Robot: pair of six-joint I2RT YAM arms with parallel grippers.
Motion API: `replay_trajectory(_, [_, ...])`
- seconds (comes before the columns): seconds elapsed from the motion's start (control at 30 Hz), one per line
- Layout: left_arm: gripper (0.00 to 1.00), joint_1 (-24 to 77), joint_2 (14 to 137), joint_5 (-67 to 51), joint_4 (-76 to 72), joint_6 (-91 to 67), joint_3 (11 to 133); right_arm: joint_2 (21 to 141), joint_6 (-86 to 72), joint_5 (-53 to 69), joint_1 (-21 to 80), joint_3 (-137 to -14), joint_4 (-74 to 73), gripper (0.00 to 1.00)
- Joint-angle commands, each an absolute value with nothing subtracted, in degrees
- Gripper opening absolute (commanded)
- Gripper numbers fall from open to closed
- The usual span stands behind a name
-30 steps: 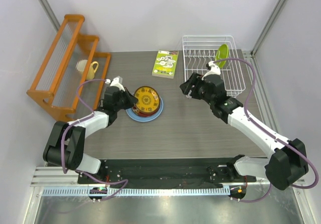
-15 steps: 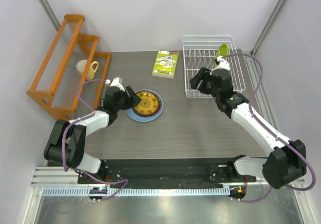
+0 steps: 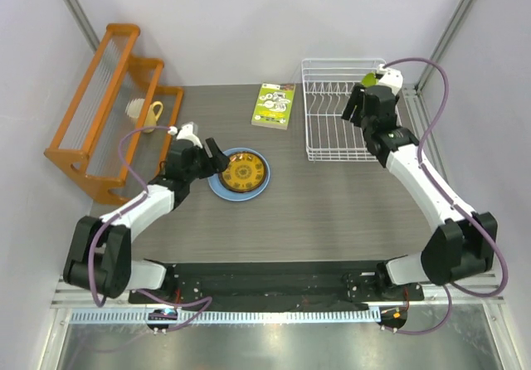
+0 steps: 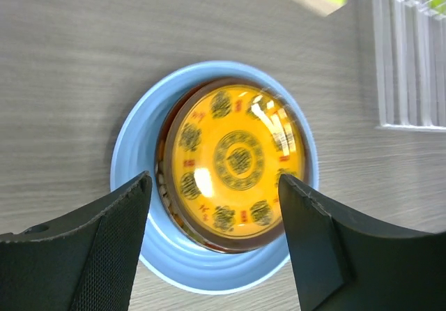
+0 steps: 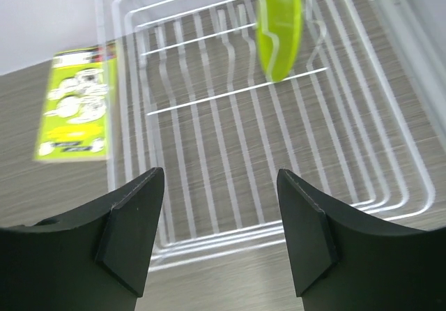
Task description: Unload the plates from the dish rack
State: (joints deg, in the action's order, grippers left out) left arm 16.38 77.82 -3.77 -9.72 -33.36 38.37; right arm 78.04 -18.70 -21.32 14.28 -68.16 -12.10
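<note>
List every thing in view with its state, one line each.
light-blue plate, flat on the table, bottom of the stack
dark-red plate, flat on the light-blue plate
yellow plate, flat on top
lime-green plate, upright in the dish rack
left fingers, open, above the left edge of the stack
right fingers, open, empty, over the dish rack
booklet, flat on the table

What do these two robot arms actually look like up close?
Both the left arm and right arm have white shells with black joints, and a purple cable loops along each. Each ends in two black, wedge-shaped fingers.
</note>
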Motion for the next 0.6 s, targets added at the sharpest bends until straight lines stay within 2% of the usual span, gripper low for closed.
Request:
replay_trajectory(0.0, [0.74,16.26,72.16,-4.91,-8.62,-30.41,42.36,84.45,-11.34,-29.00,10.82,-74.52,-10.29,0.72])
replay_trajectory(0.27, [0.79,16.35,69.87,-15.46,-11.59,-28.30,44.21,95.88,-4.84,-33.40,7.83,-80.06,-1.24,0.75])
replay_trajectory(0.43, [0.79,16.26,70.58,-20.56,-15.03,-27.60,43.86,105.71,-2.64,-32.08,5.63,-89.02,-1.49,0.75])
replay_trajectory(0.57, [0.80,16.26,71.19,-21.62,-15.64,-27.25,43.86,113.35,-1.41,-31.11,4.05,-97.28,-4.03,0.72])
